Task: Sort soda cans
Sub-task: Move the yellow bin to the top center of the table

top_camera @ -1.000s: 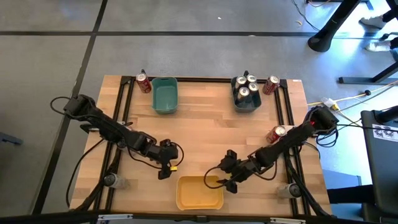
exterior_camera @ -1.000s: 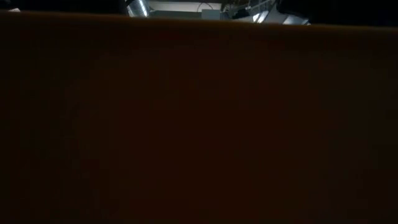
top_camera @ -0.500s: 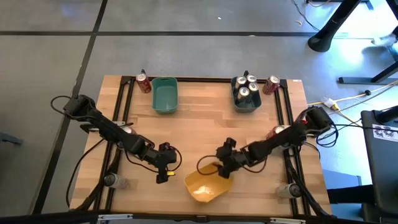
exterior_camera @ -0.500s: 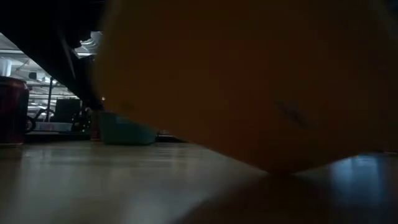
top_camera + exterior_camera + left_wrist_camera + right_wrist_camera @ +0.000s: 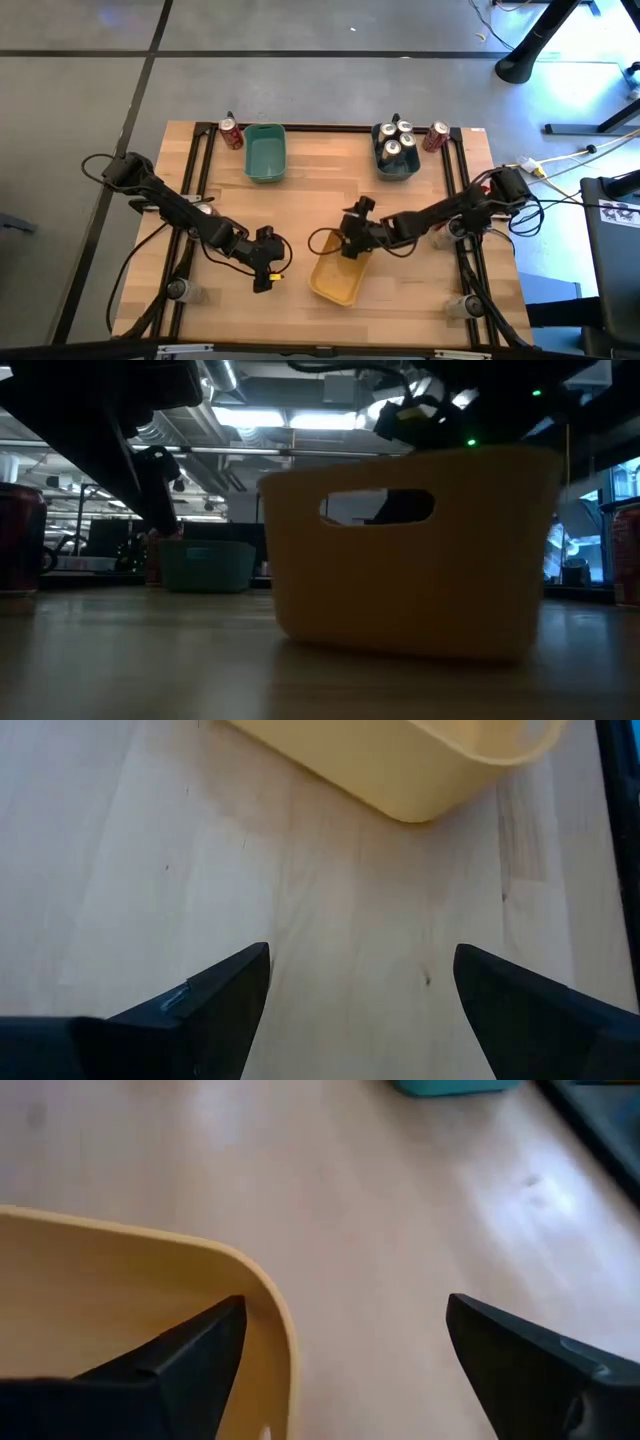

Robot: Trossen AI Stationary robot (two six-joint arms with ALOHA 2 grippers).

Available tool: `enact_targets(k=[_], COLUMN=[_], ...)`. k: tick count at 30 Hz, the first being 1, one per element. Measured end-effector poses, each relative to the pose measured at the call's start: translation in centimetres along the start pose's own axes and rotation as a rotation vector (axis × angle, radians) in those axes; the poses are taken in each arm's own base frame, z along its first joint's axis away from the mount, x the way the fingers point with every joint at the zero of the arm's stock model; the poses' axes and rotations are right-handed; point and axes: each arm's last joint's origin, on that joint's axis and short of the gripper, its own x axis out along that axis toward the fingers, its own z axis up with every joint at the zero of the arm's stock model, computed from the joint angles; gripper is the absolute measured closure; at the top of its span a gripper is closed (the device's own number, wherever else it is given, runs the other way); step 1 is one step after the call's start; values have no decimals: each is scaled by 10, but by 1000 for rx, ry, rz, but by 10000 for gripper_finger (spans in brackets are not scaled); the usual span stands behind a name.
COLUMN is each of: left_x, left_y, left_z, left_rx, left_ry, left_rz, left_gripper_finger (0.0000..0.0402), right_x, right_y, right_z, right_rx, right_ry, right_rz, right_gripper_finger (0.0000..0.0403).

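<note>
The small cylindrical silver-topped soda cans (image 5: 397, 140) stand mostly inside the dark grey rectangular plastic bin (image 5: 397, 166), well beyond the right gripper (image 5: 350, 238); single red cans sit beside that bin (image 5: 436, 136) and next to the teal rectangular plastic bin (image 5: 231, 133). The right gripper, jaws wide, has one finger inside the rim of the yellow rectangular plastic bin (image 5: 338, 275) and one outside. The left gripper (image 5: 263, 270), also spread wide and holding nothing, hovers over the bare wooden table (image 5: 310, 200) just beside the yellow bin.
</note>
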Motion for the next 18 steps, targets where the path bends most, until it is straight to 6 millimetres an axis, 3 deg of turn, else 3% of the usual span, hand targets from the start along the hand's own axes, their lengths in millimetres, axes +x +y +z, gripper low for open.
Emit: enact_targets(k=[5,10,14,18], left_x=[0,0,0,0], left_y=[1,1,1,1], left_z=[0,0,0,0], left_rx=[1,7,12,22], left_ry=[-3,-4,-5,-15], left_rz=[15,25,25,38], left_gripper_finger=[95,95,95,95], right_x=[-5,-46,-83,-104], right_y=[-11,-10,1,29], right_z=[15,49,65,63], right_rx=[-20,-54,-37,13], right_ry=[-10,-10,24,15], right_rz=[-65,-23,100,334], right_gripper_finger=[59,59,59,59])
